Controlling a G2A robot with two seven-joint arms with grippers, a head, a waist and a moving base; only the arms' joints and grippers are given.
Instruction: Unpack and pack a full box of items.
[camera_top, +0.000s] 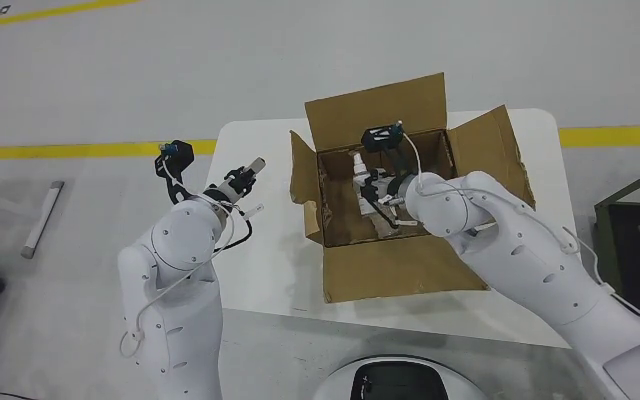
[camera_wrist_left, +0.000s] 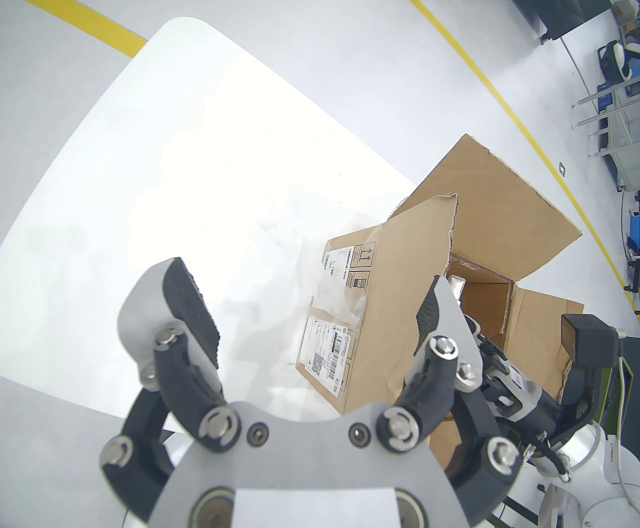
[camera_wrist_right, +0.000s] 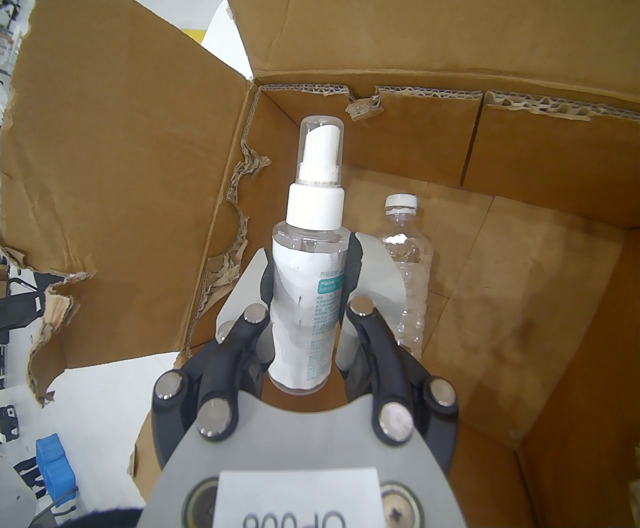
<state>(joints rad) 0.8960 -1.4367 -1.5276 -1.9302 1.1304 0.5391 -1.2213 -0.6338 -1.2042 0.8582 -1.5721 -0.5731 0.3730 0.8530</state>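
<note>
In the top view the open cardboard box (camera_top: 380, 272) sat right of the frame's middle on the white surface (camera_top: 265, 270). The right fingers (camera_wrist_right: 372, 267) were down inside it, clamped around the body of a clear spray bottle (camera_wrist_right: 310, 300), with a clear water bottle (camera_wrist_right: 407, 260) just beside it. The left fingers (camera_wrist_left: 192, 305) hung spread wide and empty left of the middle, apart from the box.

my rig's rounded white arms (camera_top: 185, 240), looped with thin white cables (camera_wrist_left: 620, 375), end in a left gripper (camera_wrist_left: 312, 290) and right gripper (camera_wrist_right: 310, 265) of grey plate (camera_wrist_left: 300, 465), black links (camera_wrist_left: 430, 395), silver screws (camera_wrist_left: 445, 347) and ribbed black pads (camera_wrist_left: 192, 305).
</note>
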